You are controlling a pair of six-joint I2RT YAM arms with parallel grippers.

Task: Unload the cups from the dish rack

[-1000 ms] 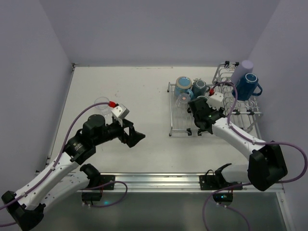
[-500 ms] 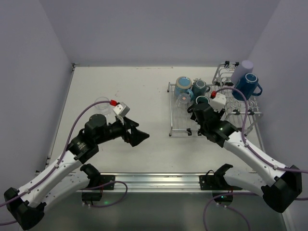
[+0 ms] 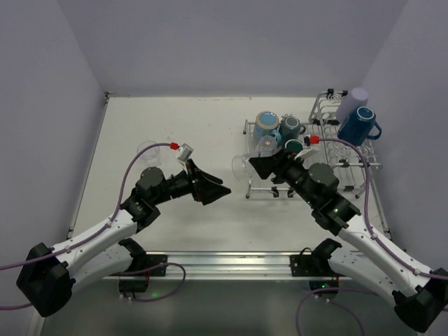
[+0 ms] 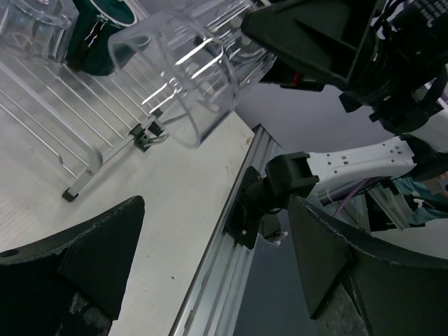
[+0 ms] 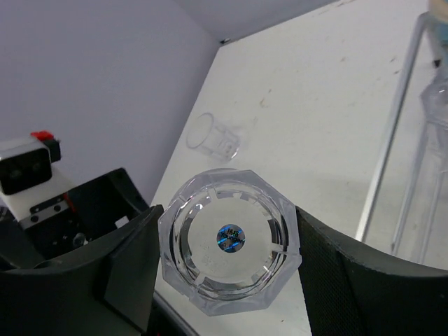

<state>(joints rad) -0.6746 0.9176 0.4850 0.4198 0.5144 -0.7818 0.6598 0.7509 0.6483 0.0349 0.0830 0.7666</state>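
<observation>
Since a second ago the right gripper (image 3: 256, 166) has drawn the clear glass (image 5: 229, 241) out past the left edge of the dish rack (image 3: 262, 183). It is clamped on the glass, which hangs sideways in the air, mouth toward the left gripper (image 3: 215, 192). The left gripper has swung in to face it, jaws spread wide and empty, just short of the rim. Bare table (image 3: 203, 126) lies beyond both. A second clear glass (image 3: 148, 151) stands near the table's left edge, well apart.

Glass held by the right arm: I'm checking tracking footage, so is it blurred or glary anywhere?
Top external: glass faint, nearly lost against the pale table. Left wrist: sharp, bright glare streaks on its wall. Right wrist: sharp, base sticker visible.
</observation>
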